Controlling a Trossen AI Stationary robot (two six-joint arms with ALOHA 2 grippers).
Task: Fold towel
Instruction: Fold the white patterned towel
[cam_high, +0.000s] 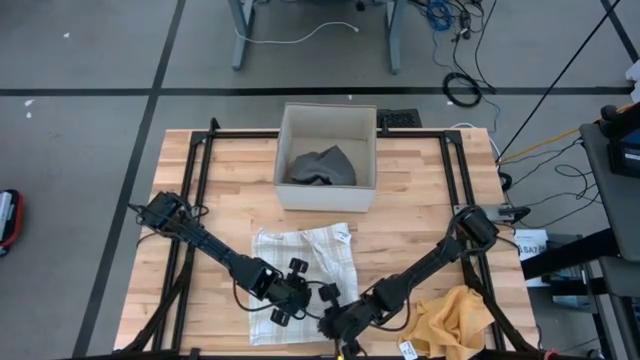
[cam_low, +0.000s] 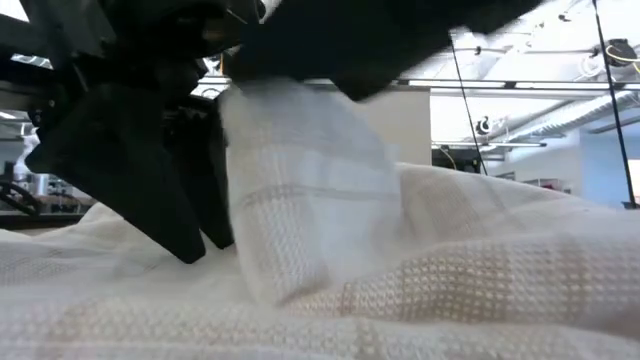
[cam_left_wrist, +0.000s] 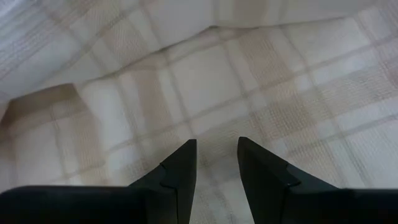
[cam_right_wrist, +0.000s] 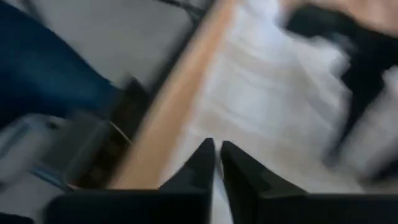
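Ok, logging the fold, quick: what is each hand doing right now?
Left hand: fingers apart over the plaid towel, holding nothing visible.
Right hand: nearly shut at the towel's edge; grip cannot be told.

The towel (cam_high: 300, 275) is lying at the table's (cam_high: 415, 195) near middle; a box (cam_high: 327, 158) is sitting behind it, another cloth (cam_high: 455, 318) lying to its right.

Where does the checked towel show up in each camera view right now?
High view: checked towel at the table's front centre, in front of the box, both arms reaching onto it.
Low view: towel fills the lower picture, a fold rising at centre.
Left wrist view: towel fills the picture beyond the left pincer.
Right wrist view: pale towel beside the table edge.
Shared landmark: its check pattern.
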